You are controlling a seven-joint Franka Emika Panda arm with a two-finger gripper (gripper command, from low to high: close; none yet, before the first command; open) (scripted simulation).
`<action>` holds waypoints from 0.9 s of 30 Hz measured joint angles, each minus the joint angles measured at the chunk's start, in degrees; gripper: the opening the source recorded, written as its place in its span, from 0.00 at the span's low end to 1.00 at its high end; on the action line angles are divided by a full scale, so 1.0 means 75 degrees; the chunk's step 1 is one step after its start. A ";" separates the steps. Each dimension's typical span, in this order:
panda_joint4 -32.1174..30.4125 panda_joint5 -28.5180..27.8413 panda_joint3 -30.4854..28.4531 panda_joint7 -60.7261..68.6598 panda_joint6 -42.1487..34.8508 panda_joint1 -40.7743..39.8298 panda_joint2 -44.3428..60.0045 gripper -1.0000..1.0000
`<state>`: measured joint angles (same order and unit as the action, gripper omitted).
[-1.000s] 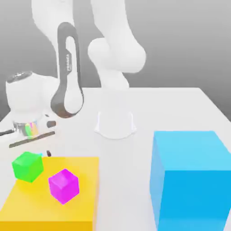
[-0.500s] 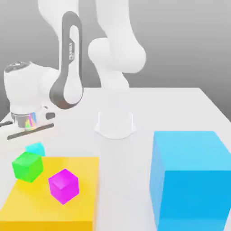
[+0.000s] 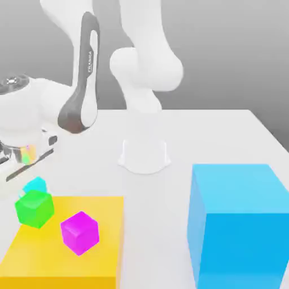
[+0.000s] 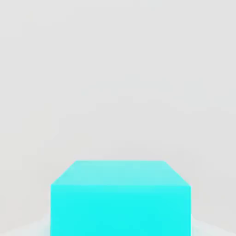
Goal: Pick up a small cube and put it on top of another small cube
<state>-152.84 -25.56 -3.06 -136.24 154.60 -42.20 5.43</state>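
Landmark for this entry: the flat yellow square slab (image 3: 68, 240) lying on the white desk (image 3: 220, 138). A small magenta cube (image 3: 79, 232) sits on the slab, roughly at its middle. A small green cube (image 3: 34, 208) rests at the slab's far corner on the exterior view's left, overhanging that edge. The small light cyan-turquoise cube (image 3: 35, 185) is held off the desk by the gripper just beyond that same corner, directly behind the green cube and partly hidden by it; whether the two touch cannot be told. In the hand view the turquoise cube (image 4: 120, 198) shows plain faces, with bare white desk surface behind it. A huge blue cube (image 3: 240, 223) stands on the desk well apart from the slab, toward the exterior view's right. The white robot arm (image 3: 144, 73) rises from its round base beyond the slab's far edge; its dark grey and white forearm link runs down toward the exterior view's left, ending in the white hand (image 3: 22, 121) above and beyond the slab's far left corner, higher than the turquoise cube and holding it. The fingers are closed on the turquoise cube between them. The turquoise cube is held in the air, not on any other cube.
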 joint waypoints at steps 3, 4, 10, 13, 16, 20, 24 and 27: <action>0.0188 -0.0660 -0.0009 0.0290 -0.0312 0.0104 -0.0011 0.00; 0.0250 -0.0874 -0.0008 0.0391 -0.0419 0.0136 -0.0017 0.00; 0.0622 -0.2110 0.0013 0.1040 -0.1073 0.0339 -0.0075 0.00; 0.0803 -0.2701 0.0029 0.1390 -0.1408 0.0446 -0.0118 0.00; 0.0982 -0.3277 0.0051 0.1754 -0.1745 0.0552 -0.0171 0.00; 0.1281 -0.3883 0.0241 0.2238 -0.2234 0.0988 -0.0245 0.00; 0.1720 -0.4108 0.0682 0.2624 -0.2767 0.1886 -0.0292 0.00; 0.1983 -0.3917 0.0977 0.2568 -0.2938 0.2441 -0.0253 0.00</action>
<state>-137.97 -54.94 4.26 -116.98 132.57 -23.90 3.54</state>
